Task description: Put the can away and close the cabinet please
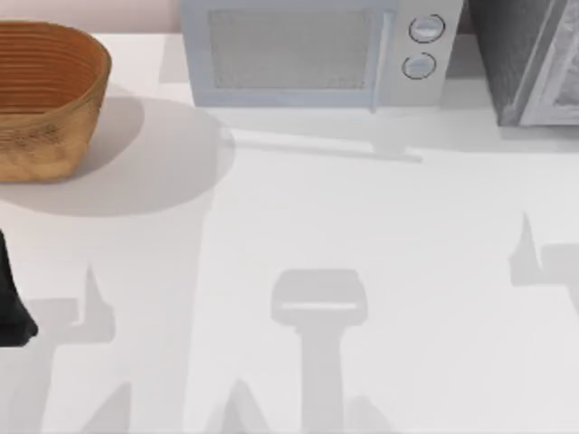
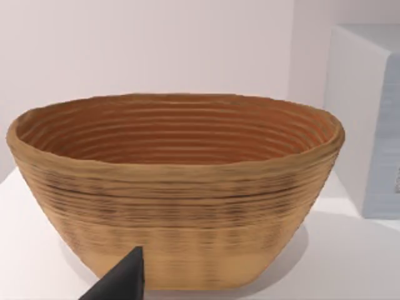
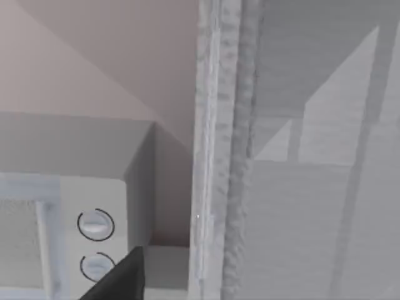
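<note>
Left gripper (image 2: 119, 281) faced wicker basket (image 2: 175, 187), only one dark fingertip showing, finger spread untellable. Right gripper (image 3: 122, 278) sat close against grey cabinet (image 3: 300, 156), mostly cut off, microwave (image 3: 56, 237) beside it. Can's whereabouts untellable.

White table (image 1: 362, 208), pale pink wall (image 2: 156, 44), soft shadows.

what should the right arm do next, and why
Probably nudge the right pincer against the cabinet door and start pushing it closed. The door seems to stand swung open at the top view's upper right, and its edge is right ahead of that pincer. The left arm sits at the left edge by the basket.
</note>
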